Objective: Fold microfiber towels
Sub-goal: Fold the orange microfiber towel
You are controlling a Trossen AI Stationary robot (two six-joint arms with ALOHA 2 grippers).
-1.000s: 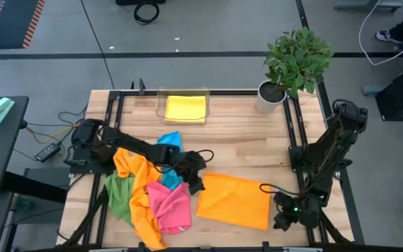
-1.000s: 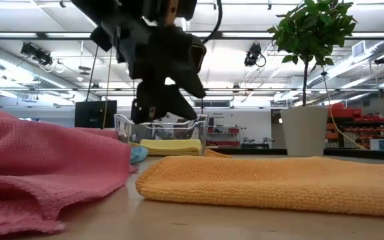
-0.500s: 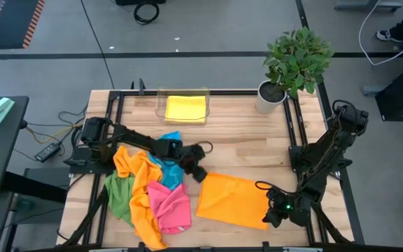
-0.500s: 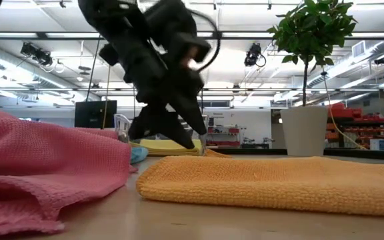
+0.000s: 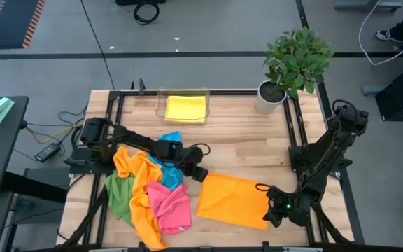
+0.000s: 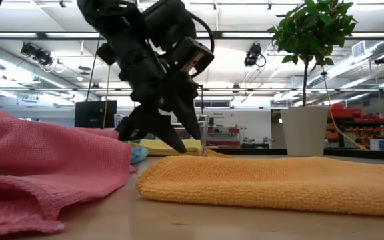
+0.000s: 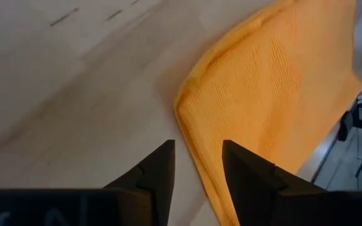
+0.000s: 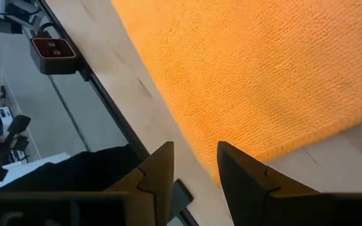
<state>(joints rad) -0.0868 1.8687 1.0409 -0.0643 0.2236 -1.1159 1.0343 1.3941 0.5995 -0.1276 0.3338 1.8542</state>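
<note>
Wooden table (image 5: 243,133): both tools, left tool (image 5: 200,173) and right tool (image 5: 271,213), part-open, empty, at orange towel (image 5: 233,199) corners.

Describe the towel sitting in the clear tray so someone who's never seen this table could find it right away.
Find the potted plant at the table's back edge; beside it, along that same edge, sits a clear plastic tray. The yellow towel lies inside it, folded flat. It is the only yellow cloth, and the only one set apart from the other towels nearer the front.

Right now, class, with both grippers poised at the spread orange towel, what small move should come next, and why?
Probably lower both: the left gripper and right gripper each have open fingers straddling an edge of the flat orange towel, neither pinching it yet.
</note>
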